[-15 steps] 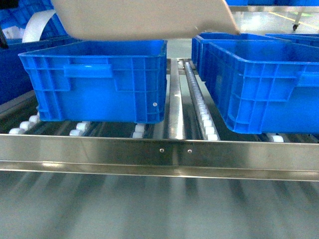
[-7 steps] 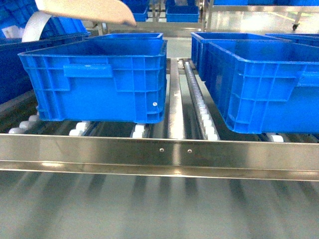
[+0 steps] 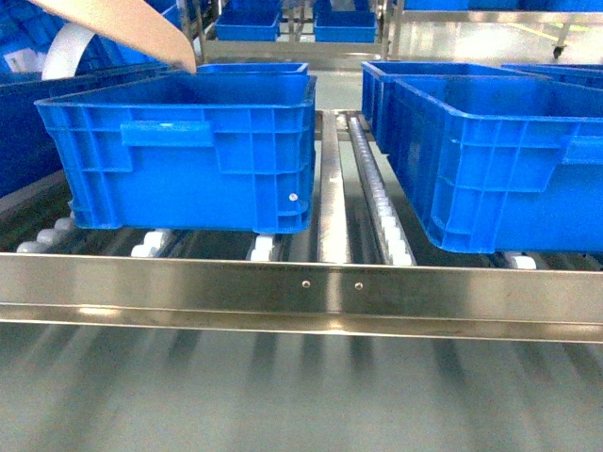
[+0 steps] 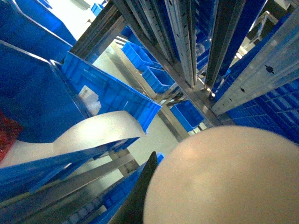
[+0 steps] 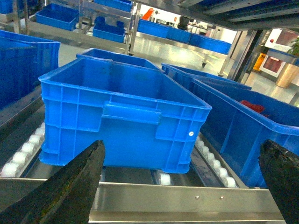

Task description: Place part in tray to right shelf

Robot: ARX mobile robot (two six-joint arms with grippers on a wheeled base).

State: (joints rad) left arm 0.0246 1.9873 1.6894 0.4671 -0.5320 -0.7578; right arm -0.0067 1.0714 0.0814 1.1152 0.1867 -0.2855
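The cream-beige part [image 3: 122,24] pokes into the head view's top left corner, above the back left of a blue crate [image 3: 188,151]. Its pale underside [image 4: 224,177] fills the lower right of the left wrist view. My left gripper [image 4: 161,186] is shut on the part, with one dark finger [image 4: 142,191] showing along its edge. My right gripper [image 5: 182,186] is open and holds nothing, its two dark fingers framing the right shelf's steel front rail [image 5: 187,200]. The part is in view.
The right shelf's rail [image 3: 330,287] spans the head view, with white rollers [image 3: 386,221] behind it. A second blue crate [image 3: 499,160] stands at the right and looks empty. More crates and steel racks [image 4: 187,51] are beyond.
The part has swung from across the top, over the left crate, away to the upper left corner. The crates and shelf have not moved.
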